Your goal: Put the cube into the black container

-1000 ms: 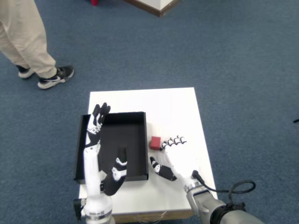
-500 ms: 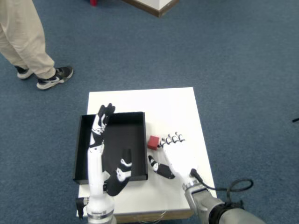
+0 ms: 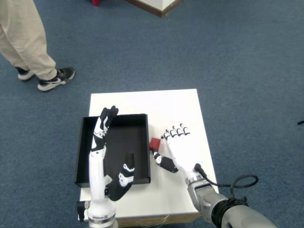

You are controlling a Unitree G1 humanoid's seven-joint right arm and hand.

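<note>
The small red cube [image 3: 155, 143] rests on the white table [image 3: 142, 102], right against the outer right wall of the black container [image 3: 114, 117]. My right hand [image 3: 178, 151] lies flat just right of the cube, fingers [image 3: 175, 132] spread and pointing away. Its dark thumb [image 3: 164, 163] reaches toward the cube's near side. The cube sits in the gap between thumb and index finger, and no grip on it shows. The left hand [image 3: 103, 135] is raised over the container's left half, fingers up.
A person's legs and shoes [image 3: 45, 76] stand on the blue carpet beyond the table's far left corner. A black cable [image 3: 242, 183] loops off my right forearm. The table's right edge runs close to my right hand.
My right hand has slid forward and slightly left, its thumb nearing the cube. The cube has shifted a little left toward the container wall. The left hand drifted slightly right.
</note>
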